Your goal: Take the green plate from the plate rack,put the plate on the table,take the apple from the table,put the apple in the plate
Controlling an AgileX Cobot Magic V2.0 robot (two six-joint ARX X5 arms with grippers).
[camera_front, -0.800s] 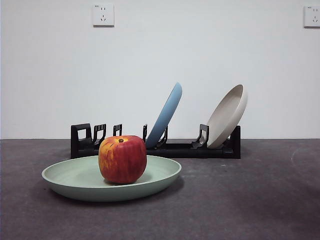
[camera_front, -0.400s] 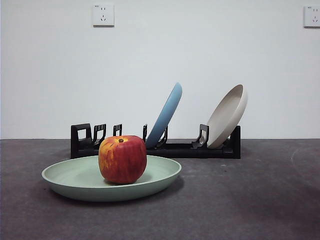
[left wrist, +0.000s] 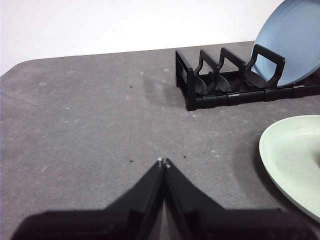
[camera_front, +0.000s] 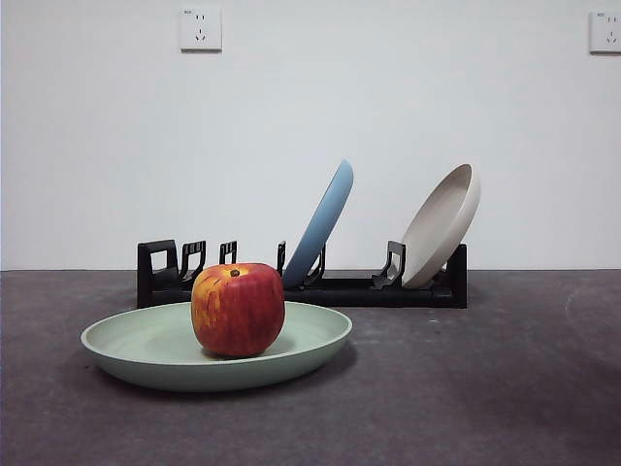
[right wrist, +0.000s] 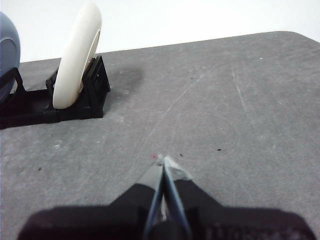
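The green plate (camera_front: 146, 349) lies flat on the dark grey table (camera_front: 485, 388), in front of the black plate rack (camera_front: 330, 289). A red apple (camera_front: 238, 309) with yellow streaks sits upright in the plate. The left wrist view shows the plate's rim (left wrist: 292, 160) and the rack's looped end (left wrist: 200, 82). My left gripper (left wrist: 163, 163) hovers shut over bare table, well away from the plate. Over the table beyond the rack's other end (right wrist: 95, 85), my right gripper (right wrist: 161, 160) is shut and holds nothing. Neither arm appears in the front view.
A light blue plate (camera_front: 320, 225) and a beige plate (camera_front: 441, 225) lean in the rack's slots. Behind the table is a white wall with two sockets (camera_front: 200, 29). The table's rounded far corners show in both wrist views.
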